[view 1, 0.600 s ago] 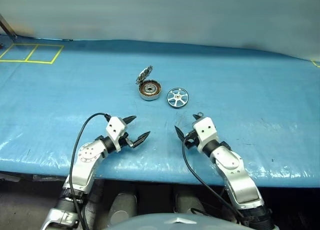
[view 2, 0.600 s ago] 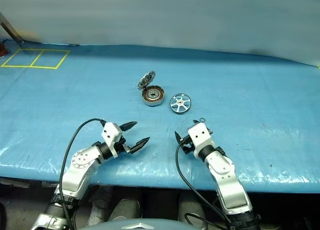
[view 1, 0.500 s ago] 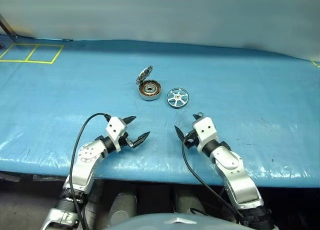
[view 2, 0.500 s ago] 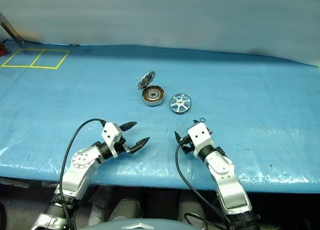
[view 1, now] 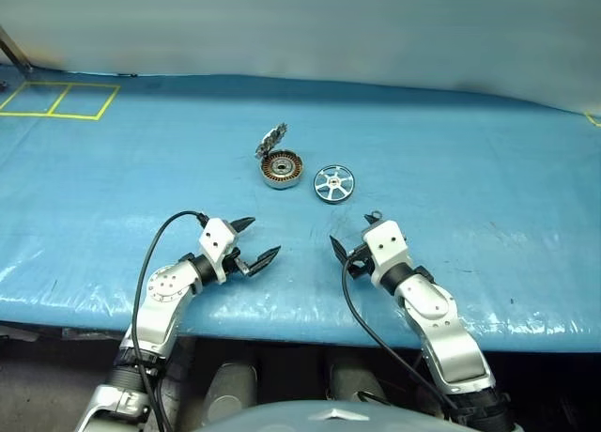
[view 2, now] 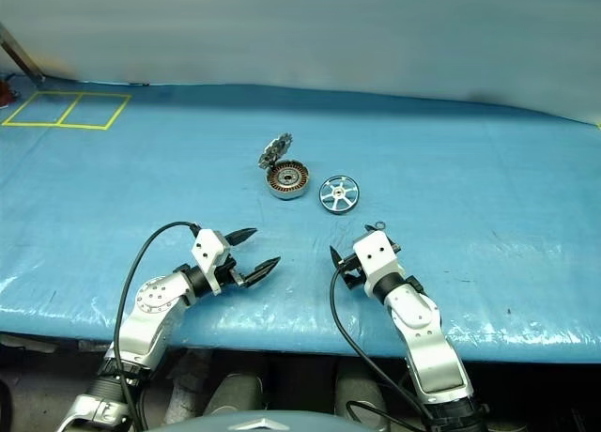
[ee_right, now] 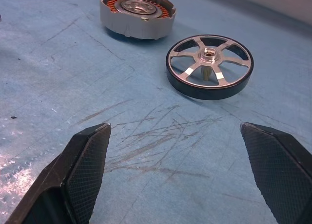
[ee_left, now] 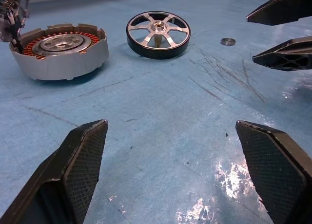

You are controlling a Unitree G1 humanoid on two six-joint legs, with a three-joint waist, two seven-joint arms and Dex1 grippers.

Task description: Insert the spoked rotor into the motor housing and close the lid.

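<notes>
Both end effectors, left [view 1: 255, 241] and right [view 1: 349, 246], are hovering with fingers apart, facing the spoked rotor [view 1: 333, 183] lying beside the open motor housing [view 1: 281, 169], ready for pickup.

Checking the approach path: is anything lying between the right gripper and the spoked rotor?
No. In the right wrist view, the stretch between the right gripper and the spoked rotor is bare blue table cover, marked by scratches.
</notes>
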